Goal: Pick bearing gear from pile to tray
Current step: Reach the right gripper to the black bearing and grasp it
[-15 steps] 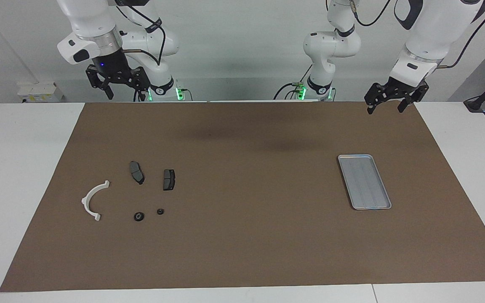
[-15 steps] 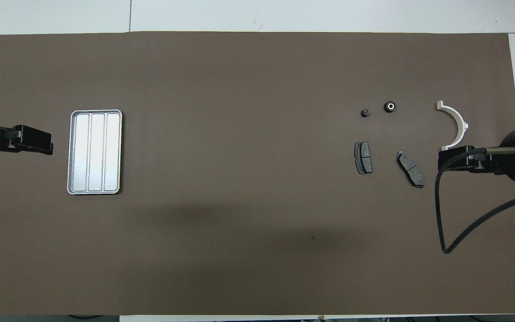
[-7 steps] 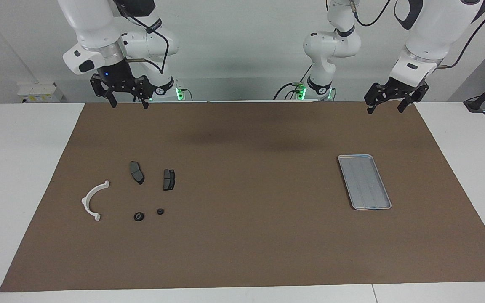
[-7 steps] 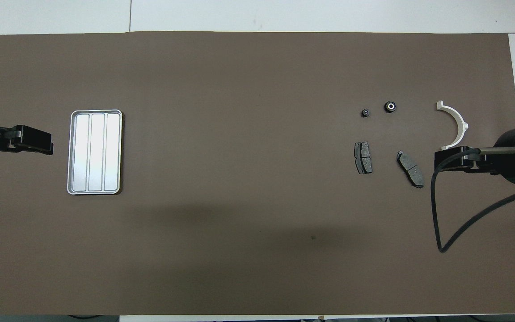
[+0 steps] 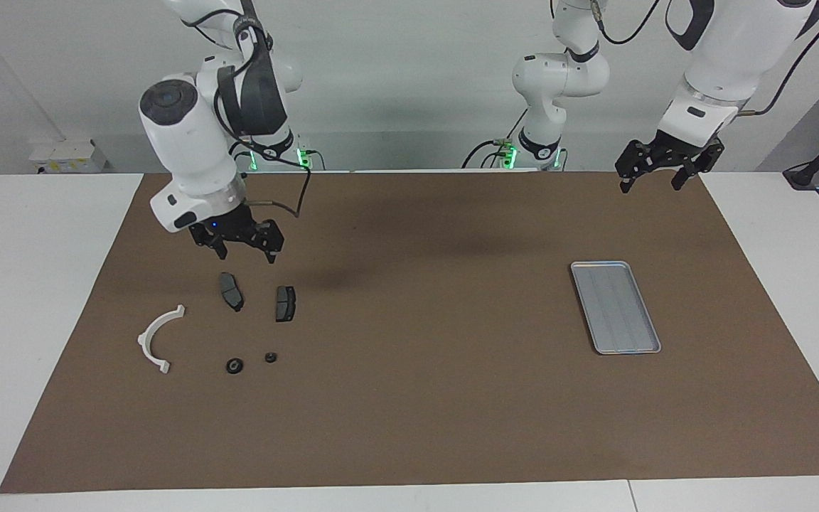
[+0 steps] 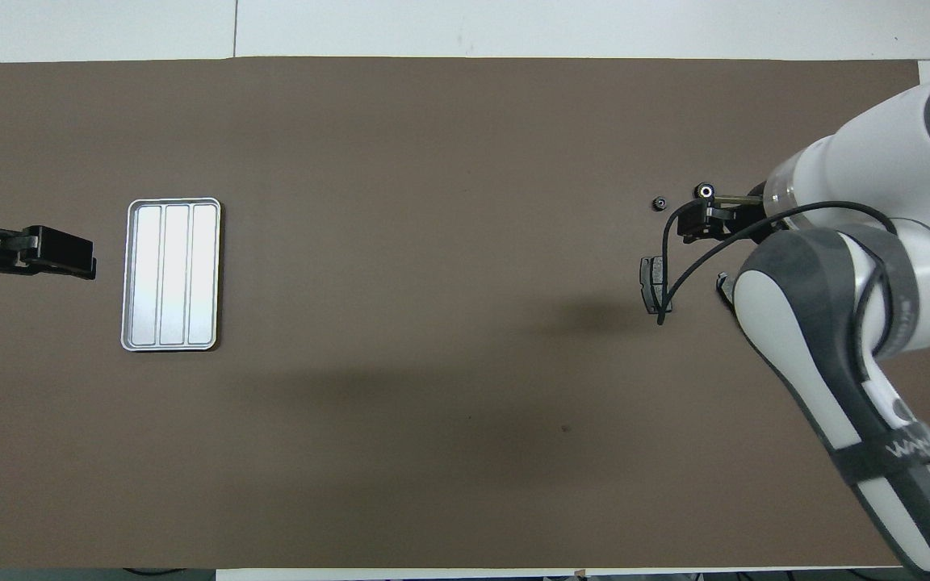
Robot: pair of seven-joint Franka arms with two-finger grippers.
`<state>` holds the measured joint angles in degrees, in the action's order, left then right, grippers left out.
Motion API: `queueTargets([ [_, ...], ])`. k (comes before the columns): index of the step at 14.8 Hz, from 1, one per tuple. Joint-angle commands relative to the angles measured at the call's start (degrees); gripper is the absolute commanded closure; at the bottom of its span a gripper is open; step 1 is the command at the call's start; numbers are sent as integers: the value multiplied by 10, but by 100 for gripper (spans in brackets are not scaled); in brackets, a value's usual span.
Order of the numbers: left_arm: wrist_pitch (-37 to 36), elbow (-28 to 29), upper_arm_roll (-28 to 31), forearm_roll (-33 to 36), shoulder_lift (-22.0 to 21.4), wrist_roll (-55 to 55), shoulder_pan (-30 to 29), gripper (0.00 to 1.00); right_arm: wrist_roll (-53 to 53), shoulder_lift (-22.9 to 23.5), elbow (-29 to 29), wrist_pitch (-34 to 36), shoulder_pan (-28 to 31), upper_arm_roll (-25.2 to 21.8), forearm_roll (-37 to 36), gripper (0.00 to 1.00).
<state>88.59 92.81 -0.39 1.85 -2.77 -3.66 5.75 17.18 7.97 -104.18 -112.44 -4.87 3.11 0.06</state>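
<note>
The pile lies toward the right arm's end of the brown mat: a white half-ring bracket [image 5: 159, 339], two dark brake pads [image 5: 231, 291] [image 5: 285, 304] and two tiny black round pieces [image 5: 234, 365] [image 5: 271, 357]. I cannot tell which round piece is the bearing gear. The bigger one [image 6: 705, 191] has a pale centre, the smaller [image 6: 659, 202] lies beside it. My right gripper [image 5: 247, 256] [image 6: 695, 222] hangs open and empty over the pile, above the pads. The silver tray [image 5: 616, 306] [image 6: 172, 274] is empty. My left gripper [image 5: 651, 183] [image 6: 77, 262] waits open in the air.
In the overhead view the right arm [image 6: 836, 323] covers the bracket and most of one brake pad; the other pad [image 6: 655, 282] shows. A loose black cable [image 6: 675, 250] hangs from the right wrist. White tabletop [image 5: 40, 284] borders the brown mat [image 5: 409, 398].
The right arm has swung out from beside its base and come down over the pile, its gripper still open. The left arm and all the parts have stayed put.
</note>
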Motion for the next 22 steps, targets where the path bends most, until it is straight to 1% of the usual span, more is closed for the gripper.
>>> queueTargets([
  [1,5,17,7,-5,-14,2,7,0,44,59,15,-50,-18,0,-13,0],
  [3,5,17,7,-5,-14,2,7,0,72,96,26,-87,-19,1,-24,0],
  [5,5,17,7,-5,-14,2,7,0,72,127,42,-112,-16,1,-25,0],
  [9,5,17,7,-5,-14,2,7,0,99,204,101,-112,-15,-2,-25,0],
  [10,5,17,7,-5,-14,2,7,0,104,216,104,-114,-15,-3,-31,0],
  [12,5,17,7,-5,-14,2,7,0,106,233,109,-121,-13,-3,-58,0],
  [14,5,17,7,-5,-14,2,7,0,106,247,110,-128,-9,-3,-74,1],
  [16,5,18,7,-5,-14,2,7,0,106,255,124,-130,-8,-3,-79,2],
  [19,5,17,7,-5,-14,2,7,0,106,268,127,-139,-7,-4,-79,9],
  [22,5,17,7,-5,-14,2,7,0,106,268,128,-152,-5,-5,-77,13],
])
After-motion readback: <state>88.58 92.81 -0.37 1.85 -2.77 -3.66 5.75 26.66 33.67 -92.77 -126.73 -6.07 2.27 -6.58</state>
